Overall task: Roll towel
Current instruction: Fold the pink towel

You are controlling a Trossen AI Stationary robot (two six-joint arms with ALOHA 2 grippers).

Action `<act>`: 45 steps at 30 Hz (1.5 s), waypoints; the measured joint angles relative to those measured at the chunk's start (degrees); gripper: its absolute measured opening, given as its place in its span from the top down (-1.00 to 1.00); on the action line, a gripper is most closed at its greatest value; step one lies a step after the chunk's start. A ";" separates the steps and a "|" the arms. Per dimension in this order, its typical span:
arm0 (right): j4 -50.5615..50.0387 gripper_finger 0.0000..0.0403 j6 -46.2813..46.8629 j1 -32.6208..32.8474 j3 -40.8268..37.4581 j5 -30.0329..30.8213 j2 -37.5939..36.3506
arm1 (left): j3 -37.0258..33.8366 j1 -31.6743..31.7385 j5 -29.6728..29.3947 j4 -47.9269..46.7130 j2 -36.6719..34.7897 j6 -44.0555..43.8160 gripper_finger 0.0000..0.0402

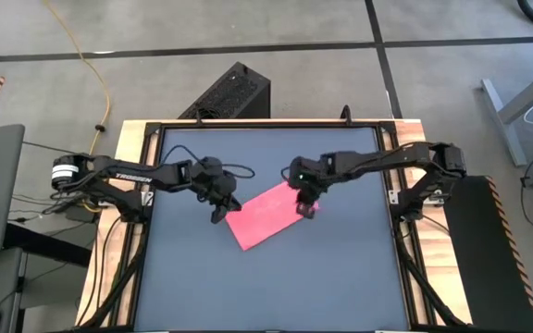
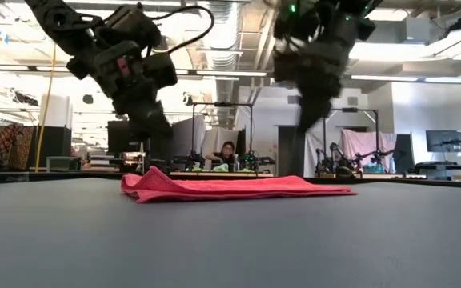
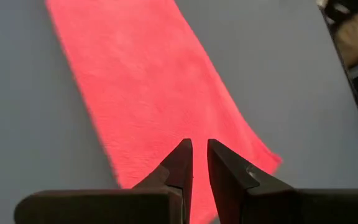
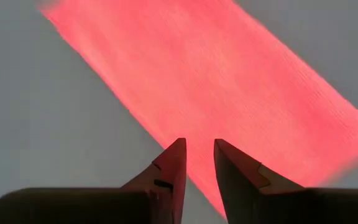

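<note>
The pink towel (image 1: 268, 215) lies flat on the dark grey table (image 1: 266, 287) as a long folded strip, slanting from near left to far right. In the low view (image 2: 230, 189) its left end is slightly humped. My left gripper (image 1: 219, 213) hovers over the towel's left end with its fingers (image 3: 199, 144) only a narrow gap apart and empty. My right gripper (image 1: 305, 211) hovers over the towel's right end with its fingers (image 4: 199, 143) a small gap apart and empty. In the low view both grippers (image 2: 157, 136) (image 2: 306, 132) hang clear above the cloth.
The table's raised frame (image 1: 151, 129) runs along its edges. A black box (image 1: 229, 92) stands on the floor beyond the far edge. Bare tabletop lies on the near side of the towel. A person (image 2: 227, 154) sits far back in the room.
</note>
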 joint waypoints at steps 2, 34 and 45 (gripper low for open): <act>5.79 0.45 1.86 3.54 -1.46 2.22 1.27 | -0.30 -0.69 0.34 -1.19 1.31 0.83 0.82; -10.16 0.45 -7.40 -1.88 -2.25 14.15 8.90 | -0.48 -19.13 -12.77 12.17 12.80 -20.63 0.82; 10.07 0.45 -12.17 -2.60 -9.48 -9.23 3.80 | 2.19 -24.29 -30.60 25.79 12.75 -33.41 0.82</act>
